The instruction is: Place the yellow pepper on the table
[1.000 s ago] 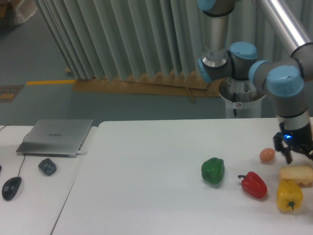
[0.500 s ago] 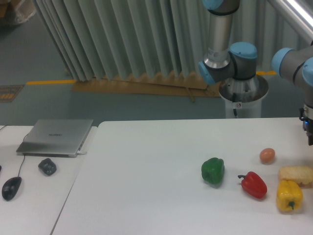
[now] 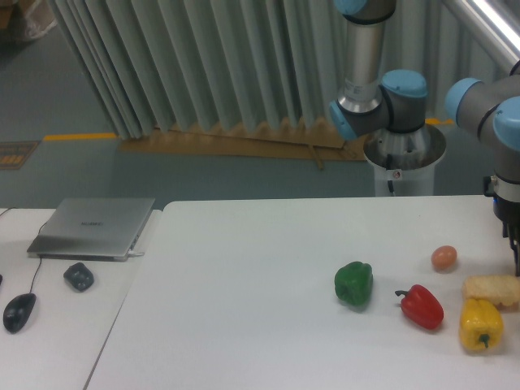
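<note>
Table [image 3: 244,309]: 3 peppers, 1 yellow pepper [image 3: 480,323] at the right edge, 1 red pepper [image 3: 422,305], 1 green pepper [image 3: 354,283]; 1 egg [image 3: 444,257]; 1 bread block [image 3: 492,289]. Gripper [image 3: 515,244], cropped, had lowered since 0.5 s earlier.

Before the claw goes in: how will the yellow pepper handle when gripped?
The yellow pepper looks glossy, so it may slip under a light grip. Its lobed, rounded body could rock or roll if nudged. It sits close against the bread block, so a push may shift both.

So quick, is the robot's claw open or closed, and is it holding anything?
Claw: cannot be told; it is mostly cut off at the picture's right edge. The yellow pepper lies on the table.
</note>
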